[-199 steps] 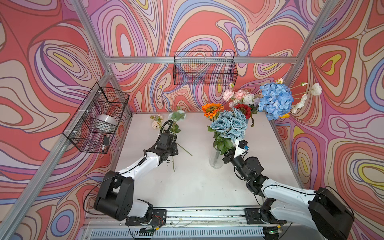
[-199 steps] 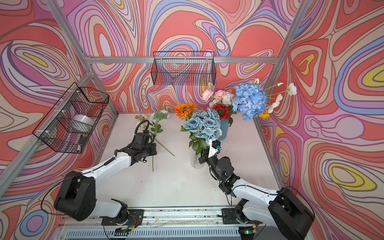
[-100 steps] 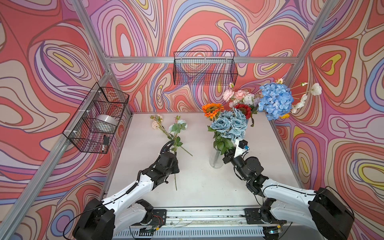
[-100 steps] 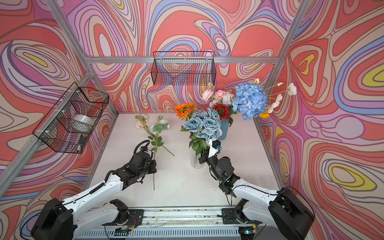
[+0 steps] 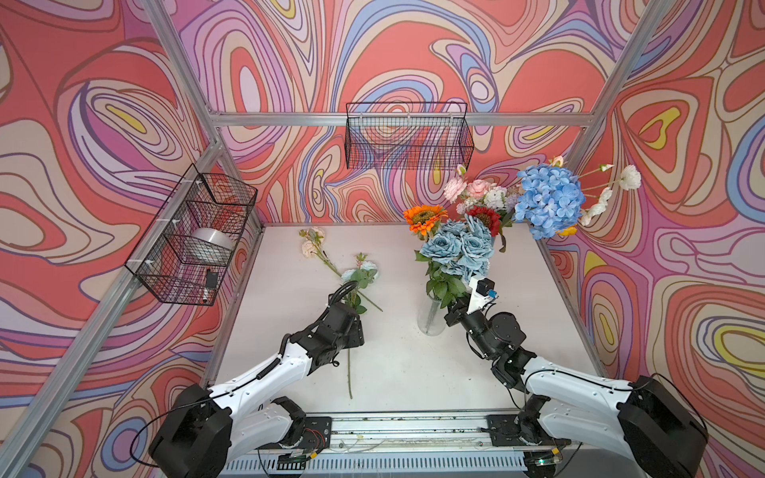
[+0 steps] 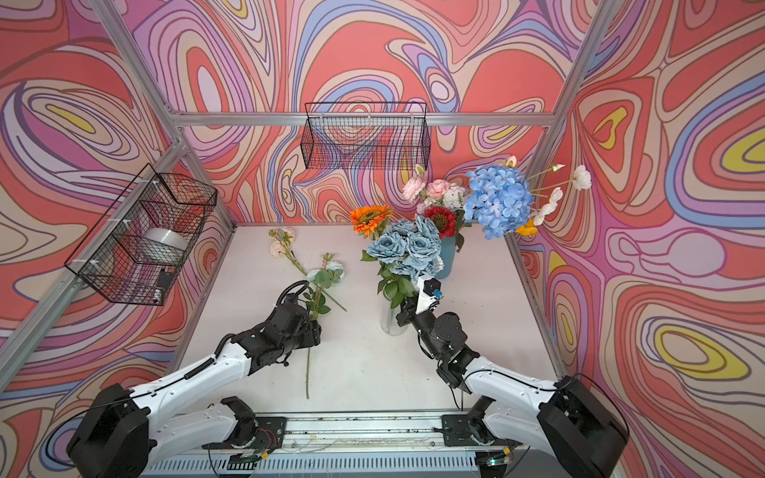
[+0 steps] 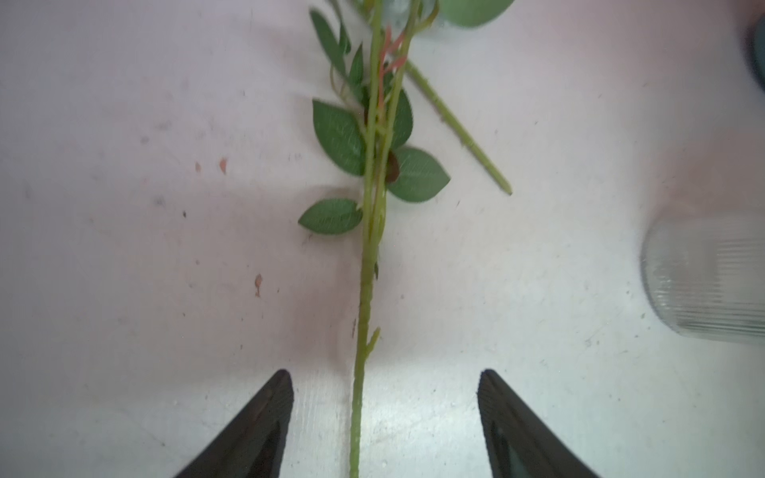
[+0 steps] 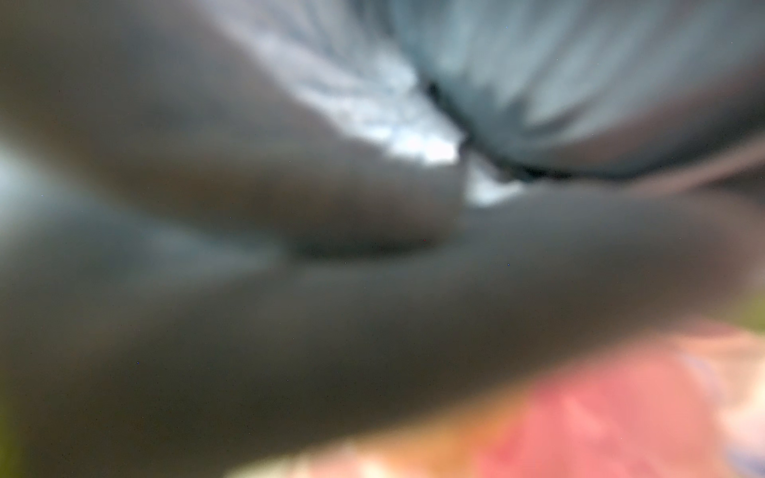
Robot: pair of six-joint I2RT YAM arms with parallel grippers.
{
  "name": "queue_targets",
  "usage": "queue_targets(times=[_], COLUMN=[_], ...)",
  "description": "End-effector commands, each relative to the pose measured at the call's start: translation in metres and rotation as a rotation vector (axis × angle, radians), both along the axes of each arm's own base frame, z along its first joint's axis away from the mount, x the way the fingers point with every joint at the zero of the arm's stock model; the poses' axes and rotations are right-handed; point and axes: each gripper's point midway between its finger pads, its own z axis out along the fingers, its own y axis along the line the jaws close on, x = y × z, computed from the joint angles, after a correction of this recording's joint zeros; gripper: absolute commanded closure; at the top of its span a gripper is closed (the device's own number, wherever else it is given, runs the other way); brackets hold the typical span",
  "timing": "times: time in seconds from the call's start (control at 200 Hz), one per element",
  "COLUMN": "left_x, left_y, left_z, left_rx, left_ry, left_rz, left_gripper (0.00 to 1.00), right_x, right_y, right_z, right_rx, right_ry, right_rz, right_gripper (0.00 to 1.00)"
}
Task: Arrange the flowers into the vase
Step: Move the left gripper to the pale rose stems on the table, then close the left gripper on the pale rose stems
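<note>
While the right gripper (image 5: pixel 452 311) stays clenched, the left gripper (image 7: pixel 384 372) has released the flower stem (image 7: pixel 366 285).

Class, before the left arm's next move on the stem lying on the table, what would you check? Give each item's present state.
1. Left gripper open: ok.
2. Rose stem between its fingers: ok.
3. Cream flower's stem clear of the fingers: ok.
4. Glass vase upright: ok.
5. Right gripper hold beside the vase: cannot tell, leaves hide it.
</note>
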Motion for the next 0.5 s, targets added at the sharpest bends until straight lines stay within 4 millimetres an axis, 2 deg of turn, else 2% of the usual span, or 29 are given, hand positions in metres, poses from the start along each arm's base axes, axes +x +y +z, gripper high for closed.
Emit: queue_targets(times=[0.0,0.1,0.346,0.496], left_x=[0.010,0.017,0.026,0.028], left_y=[0.018,0.021,0.011,0.004], left_z=[0.013,0.011,-0.018,-0.035], left_rx=[0.145,0.158,0.111,0.107], left_ry=[-0.019,0.031,0.179,0.228], left_rz=[-0.009,-0.027,-0.082,-0.100], left_gripper=[0.24,0.30,0.44,0.45], right_x=[-0.002,-0.003,-0.002,-0.002], right_y=[-0.004,-0.004,-0.003,-0.002], right_z=[0.005,0.005,0.008,0.007], right_rx=[0.024,0.025,0.022,0.019], right_ry=[-0.009,-0.011,-0.016,-0.014], right_rz=[-0.009,-0.010,-0.004,-0.004], right_gripper=[1.00,1.00,1.00,1.00])
